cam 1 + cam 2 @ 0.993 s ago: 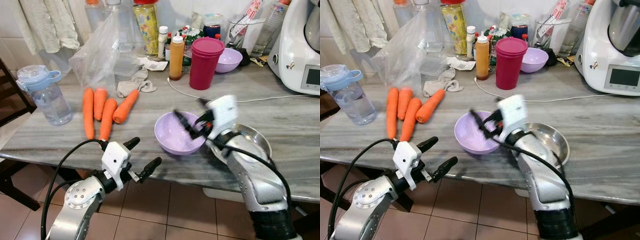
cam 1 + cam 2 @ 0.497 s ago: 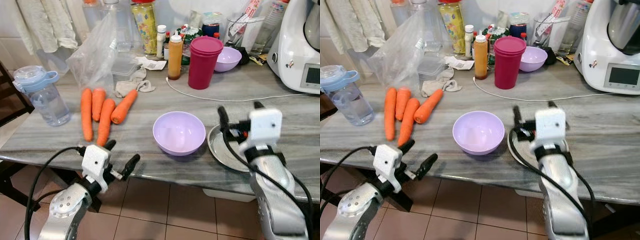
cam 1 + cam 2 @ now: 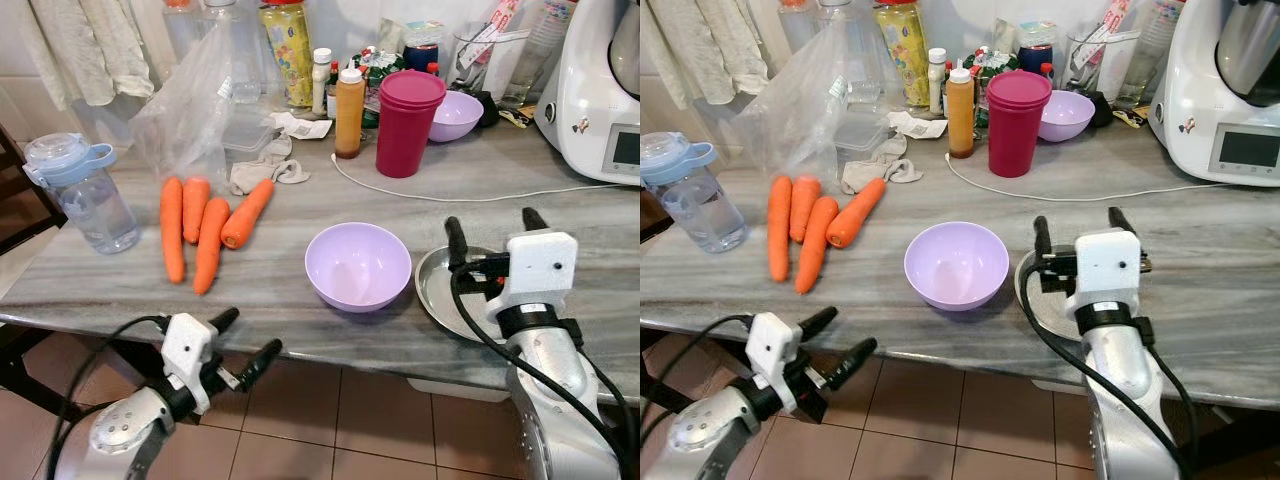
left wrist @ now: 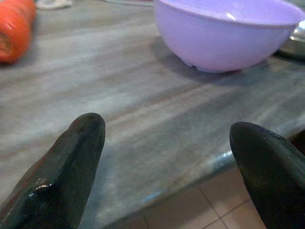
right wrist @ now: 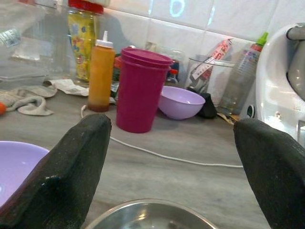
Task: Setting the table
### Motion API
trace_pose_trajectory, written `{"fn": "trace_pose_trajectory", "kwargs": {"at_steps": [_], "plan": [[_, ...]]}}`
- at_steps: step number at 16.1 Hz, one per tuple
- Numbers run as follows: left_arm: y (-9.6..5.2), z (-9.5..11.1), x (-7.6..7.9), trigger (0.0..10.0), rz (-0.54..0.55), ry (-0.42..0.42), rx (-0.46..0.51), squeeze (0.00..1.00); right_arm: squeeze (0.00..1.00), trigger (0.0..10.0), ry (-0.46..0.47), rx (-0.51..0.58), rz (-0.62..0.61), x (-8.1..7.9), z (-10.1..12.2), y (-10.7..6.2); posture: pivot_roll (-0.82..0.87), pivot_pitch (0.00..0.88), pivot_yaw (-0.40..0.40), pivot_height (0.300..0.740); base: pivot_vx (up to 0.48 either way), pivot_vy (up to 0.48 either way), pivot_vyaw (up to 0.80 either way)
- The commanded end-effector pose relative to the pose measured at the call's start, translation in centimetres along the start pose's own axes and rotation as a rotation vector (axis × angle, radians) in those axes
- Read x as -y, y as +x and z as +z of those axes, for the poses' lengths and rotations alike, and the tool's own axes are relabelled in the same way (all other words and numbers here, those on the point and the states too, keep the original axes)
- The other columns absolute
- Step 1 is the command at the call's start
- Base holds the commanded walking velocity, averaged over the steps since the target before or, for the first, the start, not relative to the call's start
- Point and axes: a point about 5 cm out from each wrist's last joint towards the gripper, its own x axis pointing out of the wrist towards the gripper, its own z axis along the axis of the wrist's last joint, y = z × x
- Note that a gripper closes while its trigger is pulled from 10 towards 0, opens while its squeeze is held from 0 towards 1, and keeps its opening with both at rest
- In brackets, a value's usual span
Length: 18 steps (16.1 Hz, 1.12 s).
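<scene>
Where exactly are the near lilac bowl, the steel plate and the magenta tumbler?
near lilac bowl [image 3: 358,265]: left eye view, inside of the bowl.
steel plate [image 3: 437,292]: left eye view, bare left rim.
magenta tumbler [image 3: 1016,128]: right eye view, middle of its side.

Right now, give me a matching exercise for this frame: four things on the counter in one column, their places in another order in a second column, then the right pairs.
Things:
1. near purple bowl
2. steel plate
3. carrots
4. magenta tumbler

Places:
A. under the open right gripper
B. at the back, beside the orange sauce bottle
C. between the carrots and the steel plate
D. next to the water bottle

Pairs: 1-C, 2-A, 3-D, 4-B
</scene>
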Motion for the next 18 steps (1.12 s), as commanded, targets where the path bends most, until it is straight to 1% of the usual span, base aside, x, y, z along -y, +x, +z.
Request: {"fn": "trace_pose_trajectory", "kwargs": {"at_steps": [1, 2, 4, 6, 8, 9, 11, 13, 15, 16, 17, 18], "plan": [[0.3, -0.8, 0.4, 10.0, -0.045, -0.014, -0.004, 0.0, 0.0, 10.0, 0.03, 0.029, 0.019, -0.5, 0.8, 0.2, -0.24, 0.076, 0.063, 0.74, 0.0, 0.0, 0.0], [0.7, -1.2, 0.8, 10.0, -0.074, -0.022, -0.006, 0.0, 0.0, 10.0, 0.054, 0.039, 0.039, -0.8, 1.2, 0.5, -0.24, 0.076, 0.063, 0.74, 0.0, 0.0, 0.0], [1.3, -2.0, 1.0, 10.0, -0.106, -0.036, -0.015, 0.0, 0.0, 10.0, 0.074, 0.059, 0.059, -0.9, 1.8, 0.9, -0.25, 0.075, 0.061, 0.74, 0.0, 0.0, 0.0], [2.2, -2.6, 1.1, 10.0, -0.127, -0.046, -0.009, 0.0, 0.0, 10.0, 0.071, 0.077, 0.071, -1.0, 2.3, 1.3, -0.26, 0.075, 0.058, 0.74, 0.0, 0.0, 0.0], [3.3, -2.4, 1.2, 10.0, -0.138, -0.063, 0.022, 0.0, 0.0, 10.0, 0.072, 0.083, 0.082, -1.0, 2.5, 1.6, -0.27, 0.074, 0.057, 0.74, 0.0, 0.0, 0.0], [3.7, -2.1, 1.2, 10.0, -0.137, -0.058, 0.037, 0.0, 0.0, 10.0, 0.07, 0.081, 0.087, -1.0, 2.4, 1.6, -0.27, 0.073, 0.057, 0.74, 0.0, 0.0, 0.0], [3.9, -1.1, 1.1, 10.0, -0.123, -0.04, 0.076, 0.0, 0.0, 10.0, 0.068, 0.058, 0.095, -1.1, 1.9, 1.4, -0.27, 0.075, 0.058, 0.74, 0.0, 0.0, 0.0], [3.9, 0.0, 0.7, 10.0, -0.097, -0.002, 0.123, 0.0, 0.0, 10.0, 0.072, 0.027, 0.103, -1.3, 1.1, 1.0, -0.26, 0.077, 0.062, 0.74, 0.0, 0.0, 0.0], [3.8, 1.7, 0.6, 10.0, -0.069, 0.049, 0.179, 0.0, 0.0, 10.0, 0.102, 0.024, 0.177, -2.3, 0.7, 0.4, -0.25, 0.078, 0.064, 0.74, 0.0, 0.0, 0.0], [3.8, 2.7, 0.3, 10.0, -0.022, 0.088, 0.216, 0.0, 0.0, 10.0, 0.108, 0.045, 0.23, -3.0, 1.0, 0.3, -0.25, 0.078, 0.066, 0.74, 0.0, 0.0, 0.0], [3.7, 4.2, -0.2, 10.0, 0.053, 0.094, 0.263, 0.0, 0.0, 10.0, 0.122, 0.058, 0.294, -3.9, 1.3, 0.1, -0.25, 0.076, 0.067, 0.74, 0.0, 0.0, 0.0], [3.6, 5.2, -0.4, 10.0, 0.091, 0.104, 0.28, 0.0, 0.0, 10.0, 0.126, 0.061, 0.319, -4.3, 1.3, 0.1, -0.25, 0.075, 0.067, 0.74, 0.0, 0.0, 0.0]]}}
